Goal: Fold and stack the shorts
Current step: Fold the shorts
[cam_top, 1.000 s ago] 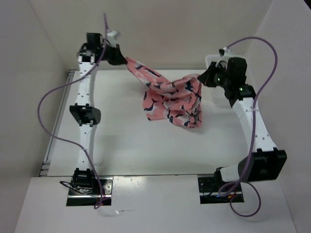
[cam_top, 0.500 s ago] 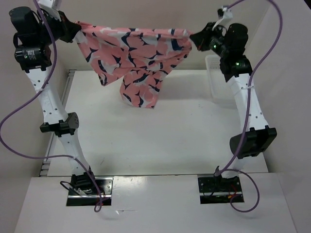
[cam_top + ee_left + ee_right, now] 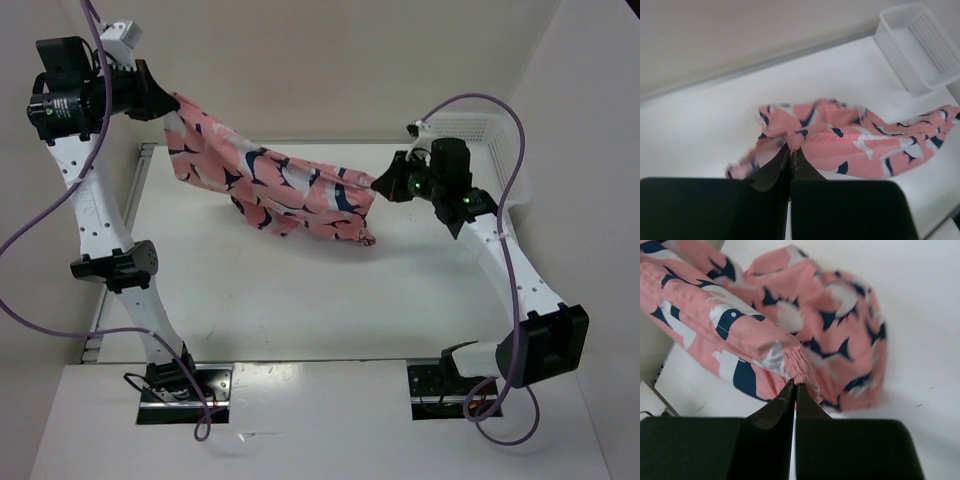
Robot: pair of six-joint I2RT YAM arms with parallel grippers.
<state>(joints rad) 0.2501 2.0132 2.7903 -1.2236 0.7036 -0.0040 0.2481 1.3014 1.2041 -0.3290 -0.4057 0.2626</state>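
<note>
The coral-pink shorts (image 3: 275, 185) with navy and white whale shapes hang stretched between my two grippers above the white table. My left gripper (image 3: 165, 100) is high at the far left, shut on one end of the shorts (image 3: 840, 137); in the left wrist view the jaws (image 3: 791, 149) pinch a gathered edge. My right gripper (image 3: 378, 183) is lower, right of centre, shut on the other end; in the right wrist view the jaws (image 3: 795, 385) pinch the elastic waistband of the shorts (image 3: 805, 325). The cloth sags towards the right, its low part near the table.
A white plastic mesh basket (image 3: 470, 135) stands at the far right of the table (image 3: 300, 300), behind my right arm; it also shows in the left wrist view (image 3: 922, 45). Beige walls close in the back and both sides.
The right gripper has come down from the raised spread and moved inward. The shorts now slope down from left to right instead of hanging level.
</note>
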